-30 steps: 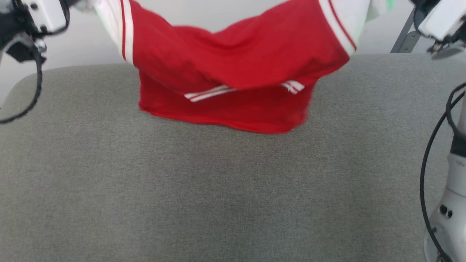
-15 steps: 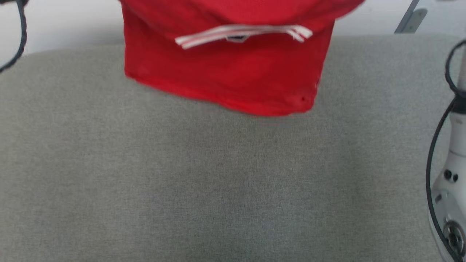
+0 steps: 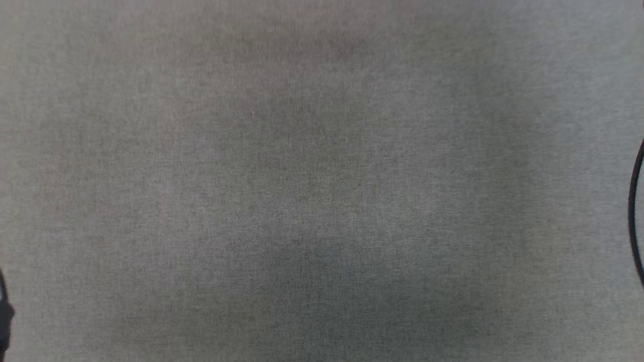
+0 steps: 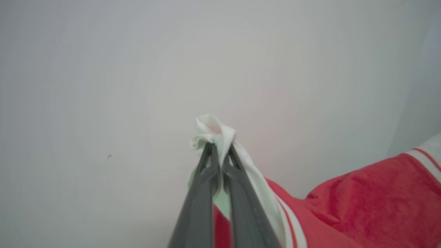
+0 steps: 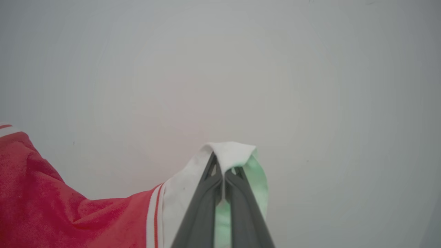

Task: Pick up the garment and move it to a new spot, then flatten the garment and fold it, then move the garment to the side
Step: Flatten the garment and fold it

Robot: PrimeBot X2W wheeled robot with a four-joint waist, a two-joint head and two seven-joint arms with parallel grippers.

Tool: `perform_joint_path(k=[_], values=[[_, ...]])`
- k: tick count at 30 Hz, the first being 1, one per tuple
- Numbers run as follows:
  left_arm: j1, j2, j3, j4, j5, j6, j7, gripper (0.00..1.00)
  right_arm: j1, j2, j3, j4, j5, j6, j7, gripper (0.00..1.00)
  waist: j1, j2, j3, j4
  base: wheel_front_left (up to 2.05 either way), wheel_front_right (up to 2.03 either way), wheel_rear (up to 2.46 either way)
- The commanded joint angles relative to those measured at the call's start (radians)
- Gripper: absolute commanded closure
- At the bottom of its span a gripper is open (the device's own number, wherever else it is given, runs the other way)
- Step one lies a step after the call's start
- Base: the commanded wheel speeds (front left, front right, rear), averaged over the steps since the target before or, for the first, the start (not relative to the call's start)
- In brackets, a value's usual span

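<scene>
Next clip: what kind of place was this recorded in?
Probably a bare indoor test space rather than a lived-in room: a grey woven-fabric work surface, a plain pale wall, and a single red garment held up in front of it. That is a guess.

The garment [image 4: 361, 206] runs off both wrist views' bottom edges; the head view's right edge cuts a dark cable [image 3: 633, 211].

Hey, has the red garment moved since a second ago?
Cannot tell. The head camera itself tilted down over the grey surface; the wrist views have the garment hanging from the left gripper and right gripper against blank wall.
</scene>
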Motion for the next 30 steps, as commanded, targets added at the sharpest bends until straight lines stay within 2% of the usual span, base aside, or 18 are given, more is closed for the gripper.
perform_joint_path(k=[1,3,6,11,14,22,30], values=[[-0.007,-0.008,-0.006,0.015,0.019,-0.01,-0.029,1.0,-0.015,-0.014,0.018,0.027,-0.026,0.0,-0.041,1.0,0.0,0.0,0.038,0.011,0.0,0.0,0.0],[-0.007,-0.022,-0.013,0.037,0.024,-0.021,-0.085,1.0,-0.032,-0.019,0.045,0.083,-0.044,0.0,-0.108,1.0,0.0,0.0,0.05,0.019,0.0,0.0,0.0],[0.031,-0.032,-0.026,0.09,0.004,-0.029,-0.106,1.0,-0.029,-0.015,0.078,0.176,-0.024,0.0,-0.128,1.0,0.0,0.0,0.057,0.03,0.0,0.0,0.0],[0.119,-0.045,-0.07,0.145,-0.031,-0.033,-0.058,1.0,0.026,-0.012,0.143,0.293,0.045,0.0,-0.072,1.0,0.0,0.0,0.055,0.043,0.0,0.0,0.0],[0.193,-0.037,-0.121,0.164,-0.047,-0.032,0.037,1.0,0.077,-0.007,0.188,0.319,0.124,0.0,-0.002,1.0,0.0,0.0,0.041,0.051,0.0,0.0,0.0],[0.369,-0.005,-0.181,0.135,-0.139,-0.032,0.267,1.0,0.247,-0.063,0.288,0.25,0.339,0.0,0.23,1.0,0.0,0.0,-0.022,0.06,0.0,0.0,0.0],[0.557,0.063,-0.213,0.057,-0.194,-0.033,0.368,1.0,0.458,-0.158,0.369,0.094,0.482,0.0,0.437,1.0,0.0,0.0,-0.108,0.059,0.0,0.0,0.0]])
